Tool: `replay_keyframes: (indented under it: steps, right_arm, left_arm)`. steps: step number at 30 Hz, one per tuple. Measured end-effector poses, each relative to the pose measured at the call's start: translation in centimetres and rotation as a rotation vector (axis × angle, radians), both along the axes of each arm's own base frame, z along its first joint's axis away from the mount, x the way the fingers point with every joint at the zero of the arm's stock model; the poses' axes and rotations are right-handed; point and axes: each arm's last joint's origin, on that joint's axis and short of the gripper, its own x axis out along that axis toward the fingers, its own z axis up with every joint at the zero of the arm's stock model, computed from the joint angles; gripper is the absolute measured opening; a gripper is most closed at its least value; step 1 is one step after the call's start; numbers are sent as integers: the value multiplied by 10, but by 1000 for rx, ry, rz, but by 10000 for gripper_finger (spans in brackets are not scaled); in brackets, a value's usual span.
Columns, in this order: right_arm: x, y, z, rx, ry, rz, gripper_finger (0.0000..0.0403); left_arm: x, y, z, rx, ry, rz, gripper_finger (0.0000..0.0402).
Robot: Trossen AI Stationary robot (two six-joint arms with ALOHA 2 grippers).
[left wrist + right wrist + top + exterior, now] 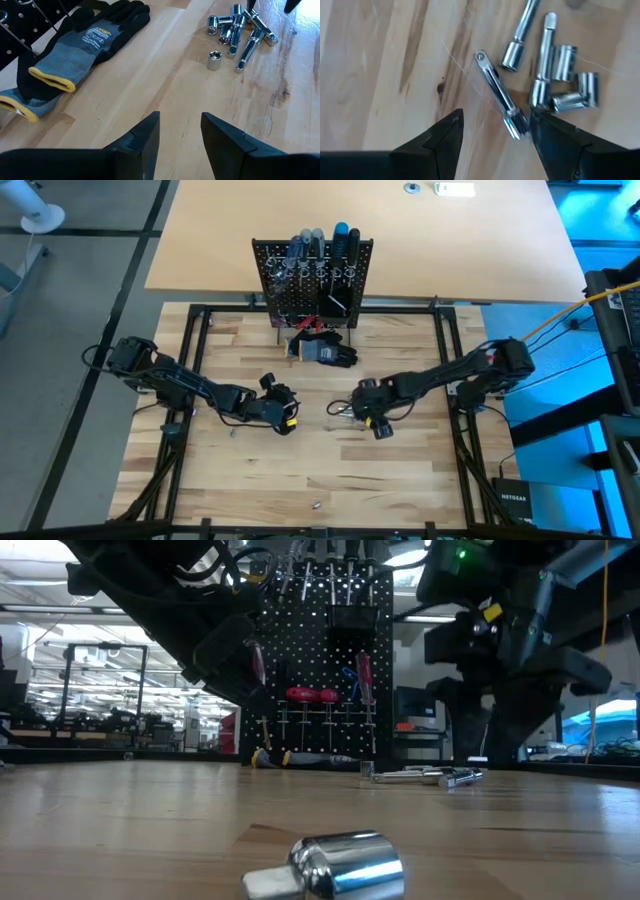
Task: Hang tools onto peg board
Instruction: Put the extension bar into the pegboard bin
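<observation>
Silver sockets [555, 75] under right claw [492, 132], released; left claw [180, 132] released, hovering.

- Left arm [180, 385] reaches in from the table's left edge, bent low, its wrist near the table's middle
- Left gripper [180, 131] points across the boards, fingers parted with a narrow gap, nothing between them
- Right arm [450, 375] reaches in from the right edge toward the middle
- Right gripper [492, 132] hangs low over the boards, fingers spread wide, holding nothing
</observation>
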Motion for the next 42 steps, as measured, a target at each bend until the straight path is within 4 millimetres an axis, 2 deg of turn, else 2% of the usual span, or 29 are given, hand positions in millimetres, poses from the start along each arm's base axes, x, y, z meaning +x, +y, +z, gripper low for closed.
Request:
replay_keyframes:
  steps: [9,23,29,34,42]
  right_arm:
    - [8,-1,-18,15,30,5,214]
    - [11,-3,-26,-64,48,-11,74]
    - [12,-6,-25,-65,45,-21,61]
    - [13,-6,-11,-71,52,-35,63]
    - [19,-7,60,-108,-90,-50,59]
  left_arm:
    - [0,0,0,1,1,0,134]
    - [0,0,0,1,0,0,134]
    - [0,0,0,1,1,0,134]
    - [0,0,0,3,2,-1,134]
    - [0,0,0,12,6,-9,134]
